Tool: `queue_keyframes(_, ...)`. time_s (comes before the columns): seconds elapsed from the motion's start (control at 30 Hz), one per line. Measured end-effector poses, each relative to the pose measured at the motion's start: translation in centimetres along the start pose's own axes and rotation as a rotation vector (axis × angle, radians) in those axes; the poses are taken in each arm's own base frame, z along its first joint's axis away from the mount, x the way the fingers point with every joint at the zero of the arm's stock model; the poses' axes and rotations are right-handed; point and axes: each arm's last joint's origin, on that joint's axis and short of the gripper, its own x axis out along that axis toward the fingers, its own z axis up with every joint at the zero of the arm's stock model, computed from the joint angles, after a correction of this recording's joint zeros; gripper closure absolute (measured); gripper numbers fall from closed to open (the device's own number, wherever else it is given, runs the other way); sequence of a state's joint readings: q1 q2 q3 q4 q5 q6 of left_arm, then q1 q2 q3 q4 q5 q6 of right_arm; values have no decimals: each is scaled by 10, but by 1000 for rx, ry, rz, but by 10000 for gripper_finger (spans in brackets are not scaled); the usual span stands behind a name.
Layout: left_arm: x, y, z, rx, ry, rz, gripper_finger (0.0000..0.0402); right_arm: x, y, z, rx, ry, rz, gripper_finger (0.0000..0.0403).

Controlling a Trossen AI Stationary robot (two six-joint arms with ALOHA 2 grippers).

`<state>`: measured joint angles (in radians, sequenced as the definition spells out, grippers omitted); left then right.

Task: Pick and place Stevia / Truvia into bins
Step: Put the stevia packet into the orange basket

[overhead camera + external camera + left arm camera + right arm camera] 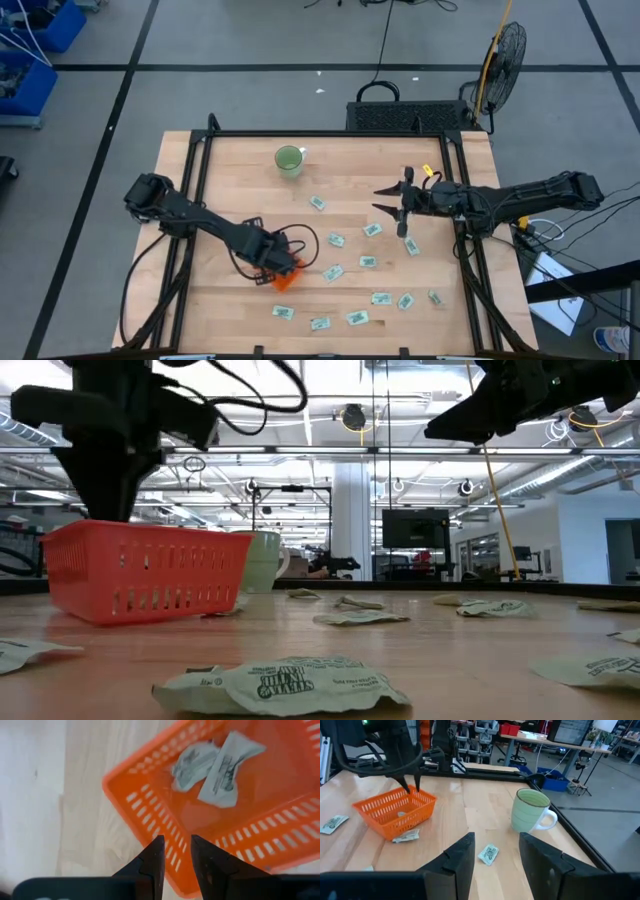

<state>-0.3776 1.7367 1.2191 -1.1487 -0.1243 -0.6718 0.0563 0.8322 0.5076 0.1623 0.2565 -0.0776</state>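
The orange tray [287,279] rests on the table's near-left part, with two pale sachets [220,767] lying inside it. Several more sachets [335,272] lie flat on the wood, right of the tray and along the near edge, and one [285,685] lies close to the low camera. My left gripper [177,855] stands over the tray, pointing down. Its fingers are slightly apart, one on each side of the tray's wall [165,832] near a corner. My right gripper [380,199] hangs open above the table's right half, well clear of the sachets. My left gripper comes at the tray's wall [172,851] from above, near a corner, with one finger on the tray's inner side and one on the outer side. Whether the fingers touch the wall I cannot tell. The tray sits flat on the table.
A light-green cup [289,160] stands near the table's far edge. One sachet [406,836] lies against the tray's foot. A black frame rail [330,133] runs along the far edge and the sides. Bare wood lies between the cup and the tray.
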Motion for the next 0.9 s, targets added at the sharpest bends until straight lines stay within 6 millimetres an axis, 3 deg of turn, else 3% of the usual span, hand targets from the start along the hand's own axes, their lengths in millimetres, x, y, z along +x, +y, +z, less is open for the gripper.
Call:
queue_keyframes(0.4, 31, 3, -15, 73, 61, 23, 300, 0, 0, -1, 9, 15, 1, 257)
queue_keyframes(0.7, 29, 13, -27, 97, 189, 121, 300, 0, 0, -1, 9, 14, 1, 257)
queue_keyframes(0.9, 25, 11, -24, 123, 160, 95, 300, 2, 1, -1, 41, 9, 1, 257)
